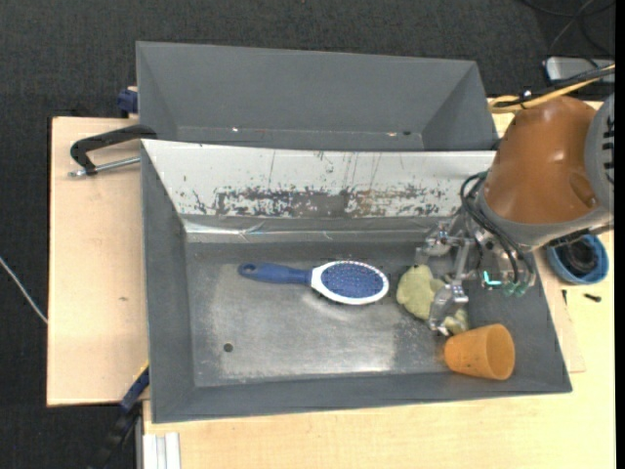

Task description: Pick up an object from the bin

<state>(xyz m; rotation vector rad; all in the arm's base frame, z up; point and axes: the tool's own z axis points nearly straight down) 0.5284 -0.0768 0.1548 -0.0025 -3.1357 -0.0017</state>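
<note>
My gripper [446,313] hangs low in the right part of the bin, its metal fingers pointing down and to the left. Its tips sit right at the right edge of a pale yellow-green lumpy thing [416,290], touching or nearly touching it. An orange cup [480,351] lies on its side just below and right of the fingertips, near the bin's front right corner. Whether anything sits between the fingers cannot be made out.
A blue hairbrush [327,279] with a white-rimmed oval head lies across the middle of the bin floor, handle pointing left. A small dark spot marks the floor at front left. The arm with its orange cover comes in over the right rim.
</note>
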